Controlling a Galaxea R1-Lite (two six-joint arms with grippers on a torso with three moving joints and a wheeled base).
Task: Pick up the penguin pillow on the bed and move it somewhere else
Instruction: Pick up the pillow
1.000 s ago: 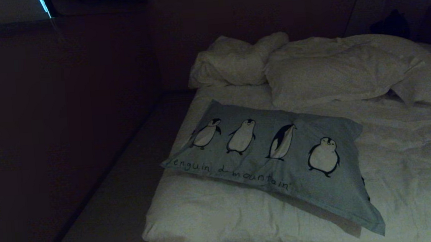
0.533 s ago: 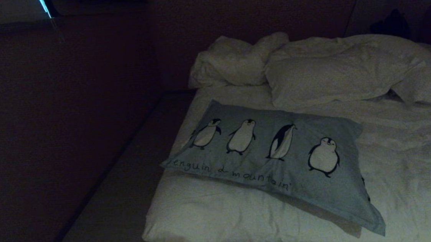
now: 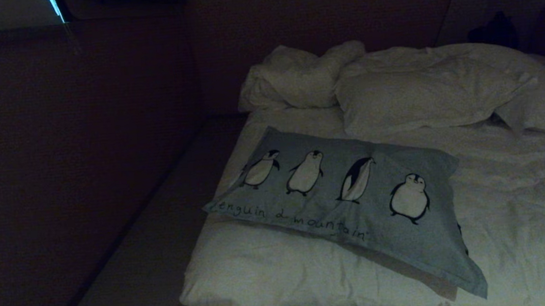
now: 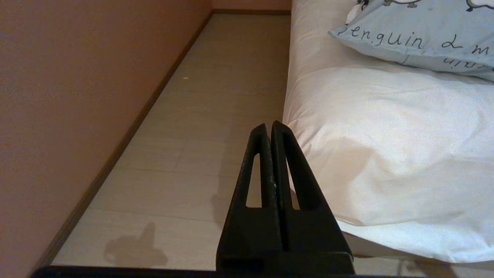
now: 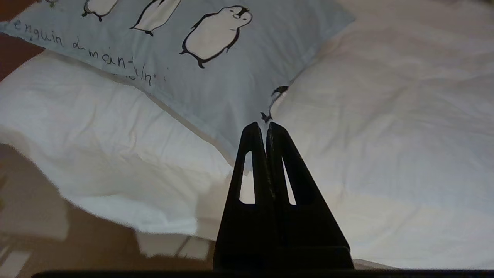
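The penguin pillow (image 3: 349,200), light grey-blue with black-and-white penguins and handwritten lettering, lies flat and slantwise on the white duvet of the bed (image 3: 282,278), near its left edge. Neither arm shows in the head view. My right gripper (image 5: 266,125) is shut and empty, hanging short of the bed's near edge and pointing at the penguin pillow (image 5: 216,77) near its closest corner. My left gripper (image 4: 269,126) is shut and empty, low beside the bed's corner (image 4: 386,154), over the floor; a corner of the penguin pillow (image 4: 417,34) shows beyond it.
Two plain white pillows (image 3: 423,92) and a bunched white one (image 3: 295,76) lie at the head of the bed. A strip of pale floor (image 3: 149,260) runs between the bed and a dark wall (image 3: 59,165) on the left.
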